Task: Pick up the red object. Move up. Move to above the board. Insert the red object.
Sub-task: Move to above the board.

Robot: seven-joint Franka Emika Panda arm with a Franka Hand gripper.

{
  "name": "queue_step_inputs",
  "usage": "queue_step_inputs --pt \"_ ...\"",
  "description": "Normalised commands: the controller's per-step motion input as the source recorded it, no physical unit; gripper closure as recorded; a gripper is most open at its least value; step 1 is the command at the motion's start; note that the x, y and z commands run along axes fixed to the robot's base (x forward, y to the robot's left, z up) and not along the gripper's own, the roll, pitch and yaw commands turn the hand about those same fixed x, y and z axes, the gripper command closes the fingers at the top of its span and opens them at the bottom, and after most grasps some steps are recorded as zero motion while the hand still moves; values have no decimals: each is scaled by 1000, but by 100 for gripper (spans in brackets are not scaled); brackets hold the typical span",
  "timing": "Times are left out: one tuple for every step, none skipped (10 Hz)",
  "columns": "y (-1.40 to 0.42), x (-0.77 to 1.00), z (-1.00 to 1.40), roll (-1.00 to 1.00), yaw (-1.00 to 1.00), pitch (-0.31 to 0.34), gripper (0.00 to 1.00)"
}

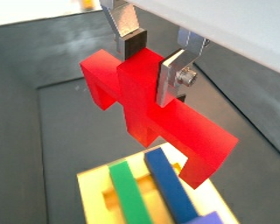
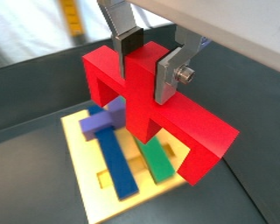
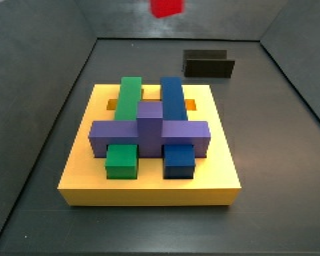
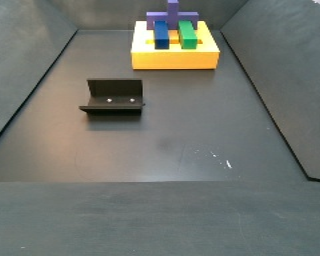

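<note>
in both wrist views you see the gripper pinching the red object by its raised centre ridge, the silver fingers pressed against either side, legs pointing downward. the red object hangs in the air, clear of the dark floor, with the board below it. in a side view only a corner of the red object shows at the top edge, beyond the board. the board carries a green block, a blue block and a purple block across them. the fixture stands on the floor, well apart from the board.
</note>
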Motion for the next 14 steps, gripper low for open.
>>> queue_step_inputs --pt "-326 257 79 -20 1000 76 100" --pt "-200 156 61 -18 1000 73 100" --pt "-124 95 38 -15 1000 76 100" --pt "-78 88 24 -14 1000 84 100" --pt "-56 85 20 -14 1000 94 100" --pt "-48 83 19 -12 1000 101 100" --pt "-40 81 19 -10 1000 114 100" --pt "-36 80 19 -8 1000 126 100" --pt "-34 78 22 -6 1000 136 100" --pt "-28 70 24 -2 1000 161 100" --pt "-25 63 29 2 1000 188 100" --pt "-21 60 36 10 1000 236 100" --pt "-24 64 33 22 893 249 100" --pt "-24 70 30 32 557 219 100"
